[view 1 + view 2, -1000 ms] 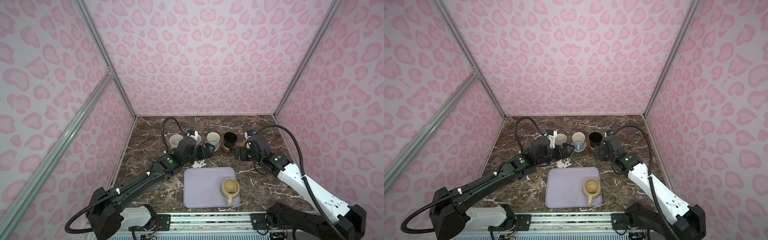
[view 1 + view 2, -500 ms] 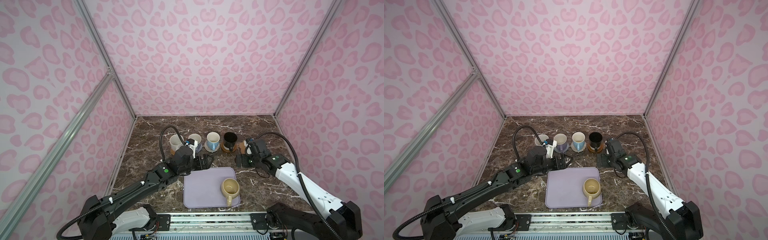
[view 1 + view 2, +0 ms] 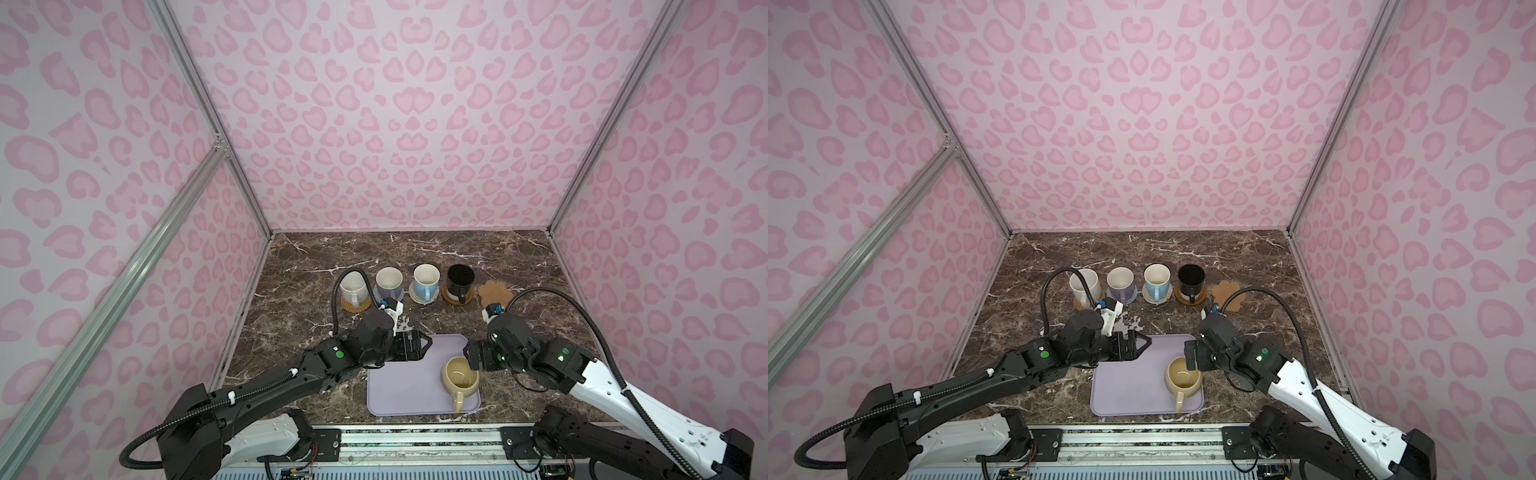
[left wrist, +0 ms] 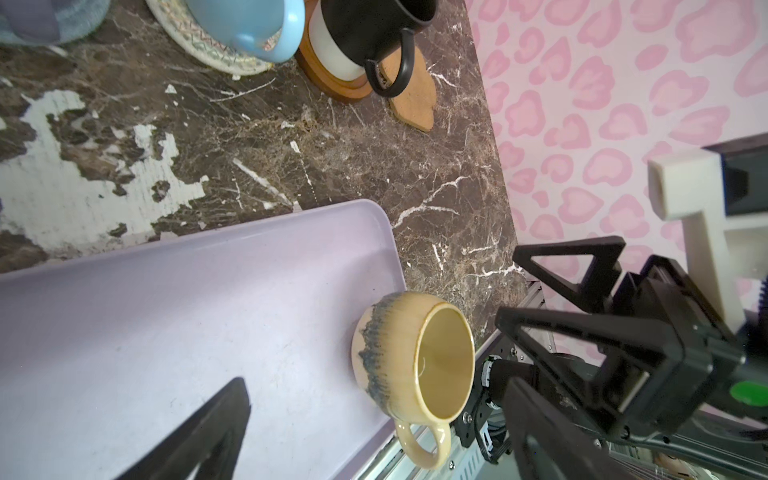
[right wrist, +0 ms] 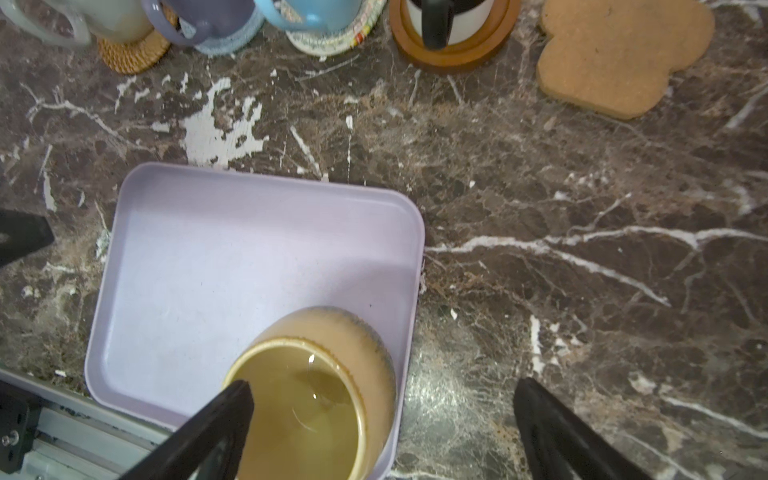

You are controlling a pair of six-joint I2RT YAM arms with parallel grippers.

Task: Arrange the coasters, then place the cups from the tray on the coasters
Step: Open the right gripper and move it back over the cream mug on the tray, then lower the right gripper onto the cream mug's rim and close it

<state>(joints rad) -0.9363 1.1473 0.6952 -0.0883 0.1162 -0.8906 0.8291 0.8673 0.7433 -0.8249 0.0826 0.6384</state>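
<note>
Right gripper: jaws wide apart and clamped on nothing. In the right wrist view one finger hangs over the mouth of the beige mug and the other sits outside it, past the tray edge and above the table, so the mug's wall on that side lies between them. Whether either finger touches the mug cannot be told. Left gripper: jaws also apart, empty, poised over the middle of the tray's far part and well clear of the mug. The beige mug stands upright in the tray's near right corner, handle toward the near edge; it is the only mug on the tray. At the back of the table, the white mug, lavender mug, blue mug and black mug each sit on a coaster in a row. The paw-shaped coaster at the right end is bare. Assessment: the step in hand is picking up the beige mug for that coaster. The wall is rounded, so a shallow pinch at the rim may slip; the fingers should go well down before closing. Lift straight up until the base clears the tray's low rim, and keep the mug level, since the glossy inside does not show whether it holds liquid. Approach the coaster from the near side, clear of the black mug's handle just beside it, and release only once the base sits flat and centred. The left arm should stay out of the path
</note>
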